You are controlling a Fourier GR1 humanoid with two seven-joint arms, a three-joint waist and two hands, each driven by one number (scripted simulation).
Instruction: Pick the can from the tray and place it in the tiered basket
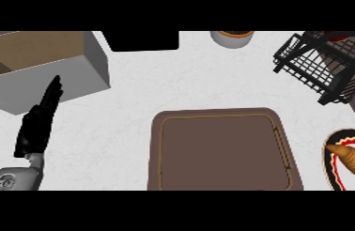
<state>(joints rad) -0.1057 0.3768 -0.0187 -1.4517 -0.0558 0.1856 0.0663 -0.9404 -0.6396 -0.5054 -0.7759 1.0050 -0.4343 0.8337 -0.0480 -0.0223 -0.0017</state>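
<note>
At the far left the left hand (36,127) is being held near the view's edge, resting, with its fingers straight and pointing up and nothing being carried. Above it an open box (87,68) with grey walls is being shown, and a black block (144,40) is lying at the top edge. In the middle the brown tray (157,150) is being seen with no can on it, and the can is not being shown anywhere with certainty. Further right a small round pot (234,38) is standing at the top edge. Beyond it the black wire tiered basket (312,65) is being cut off at the upper right, with a red patch (340,35) at its top corner; whether that patch is the can cannot be told. At the right edge a plate (330,165) bearing a brown pastry (344,156) is being cropped. The right hand is not being shown, so its state cannot be told. As a judgement, should the can be travelling out of view on that side, it could be caught on the basket's wire rim and tipped, or the plate could be brushed by a low forearm. A reach to the tray would be closing on nothing. No brand, label or writing is being made out on anything.
</note>
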